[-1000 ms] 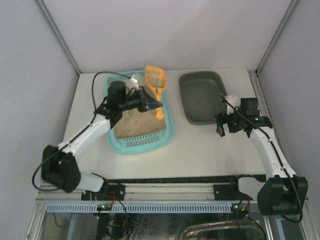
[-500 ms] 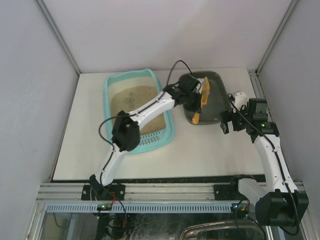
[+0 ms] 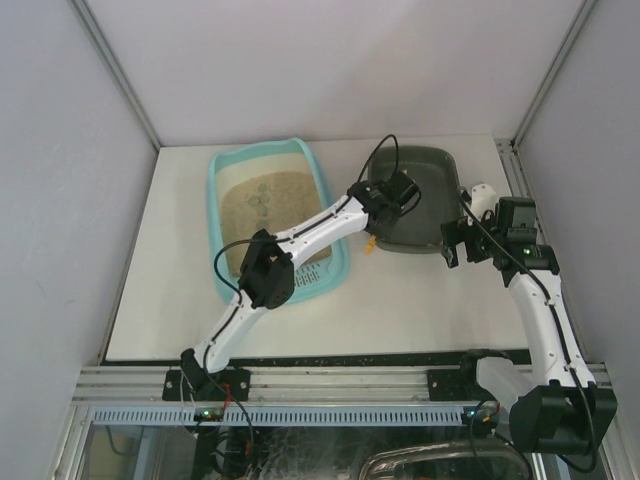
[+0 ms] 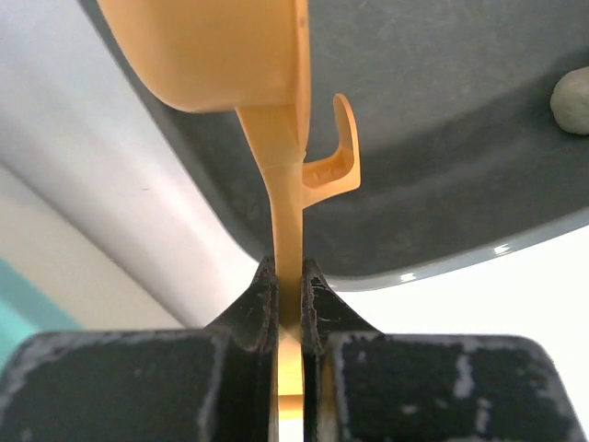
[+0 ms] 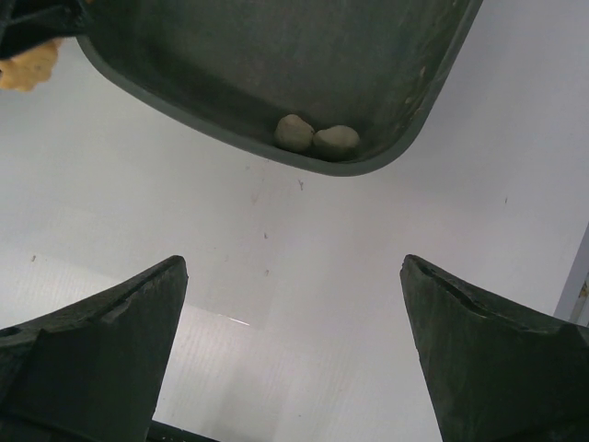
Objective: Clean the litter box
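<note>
The light-teal litter box (image 3: 337, 262) with tan litter sits left of centre; its corner shows in the left wrist view (image 4: 17, 308). My left gripper (image 3: 388, 208) reaches across to the dark grey tray (image 3: 432, 172). It is shut on the handle of an orange scoop (image 4: 281, 184), as the left wrist view (image 4: 289, 269) shows. The scoop's bowl (image 4: 212, 46) hangs over the grey tray (image 4: 442, 138). My right gripper (image 3: 449, 246) is open and empty above the table, just in front of that tray (image 5: 293, 262).
Two grey-green clumps (image 5: 316, 136) lie in the near right corner of the grey tray (image 5: 230, 55); one also shows in the left wrist view (image 4: 575, 90). The scoop's handle end (image 3: 370, 243) sticks out past the tray's near left corner. Walls enclose the table.
My left arm has swung the scoop from the litter box over to the grey tray and turned it there. My right gripper shifted slightly back, then stayed still.
</note>
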Available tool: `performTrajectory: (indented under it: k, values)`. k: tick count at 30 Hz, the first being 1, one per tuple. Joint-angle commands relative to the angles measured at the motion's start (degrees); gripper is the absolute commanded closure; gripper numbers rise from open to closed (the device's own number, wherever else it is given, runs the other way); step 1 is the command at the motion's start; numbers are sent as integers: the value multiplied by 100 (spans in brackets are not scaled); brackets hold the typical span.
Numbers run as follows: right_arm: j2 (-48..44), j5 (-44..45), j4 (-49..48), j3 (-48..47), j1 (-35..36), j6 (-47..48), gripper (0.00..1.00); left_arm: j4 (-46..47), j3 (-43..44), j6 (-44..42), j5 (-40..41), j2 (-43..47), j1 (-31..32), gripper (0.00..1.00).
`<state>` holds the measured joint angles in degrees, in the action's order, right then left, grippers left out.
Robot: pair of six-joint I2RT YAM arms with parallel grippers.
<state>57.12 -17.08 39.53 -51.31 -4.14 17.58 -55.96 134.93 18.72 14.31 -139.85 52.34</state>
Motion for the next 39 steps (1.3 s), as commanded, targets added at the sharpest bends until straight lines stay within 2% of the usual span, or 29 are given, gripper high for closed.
performTrajectory:
  k: [1, 5, 7, 10, 13, 16, 18, 23, 29, 33, 39]
  values:
    - [-51, -27, -246, -19, 11, -91, 0, -140, -132, -230, 299, 706, -48, 100]
    - [-176, -69, -271, 26, -16, -80, 0, -235, -462, 53, -482, 1893, -48, 100]
    - [-285, -223, -387, 29, -7, -57, 0, -59, -1014, 191, -779, 2809, -48, 100]
    - [-202, -555, -358, -206, 298, 151, 0, -225, -1815, 509, -795, 3991, -236, 100]
    - [476, -655, -252, -814, 1006, 383, 0, -281, -3046, 1049, -1400, 5046, -903, 100]
    - [1356, -951, -301, -1651, 1479, 640, 0, 332, -4719, 1540, -2514, 6137, -1816, 100]
    - [2116, -791, -312, -2271, 1830, 799, 0, 345, -5313, 1583, -2558, 6535, -2202, 100]
    - [3961, -757, -221, -3830, 2297, 1008, 0, -631, -5458, 1090, -1688, 6457, -2421, 100]
    - [5954, -1298, 196, -6021, 2378, 433, 0, -1307, -5351, 978, -1049, 5813, -2642, 100]
    - [6907, -1647, 720, -7142, 2432, 152, 0, -1011, -5631, 965, -1415, 5643, -3226, 100]
    - [7040, -1773, 652, -6981, 2497, 219, 0, -502, -5719, 690, -2513, 5007, -3980, 100]
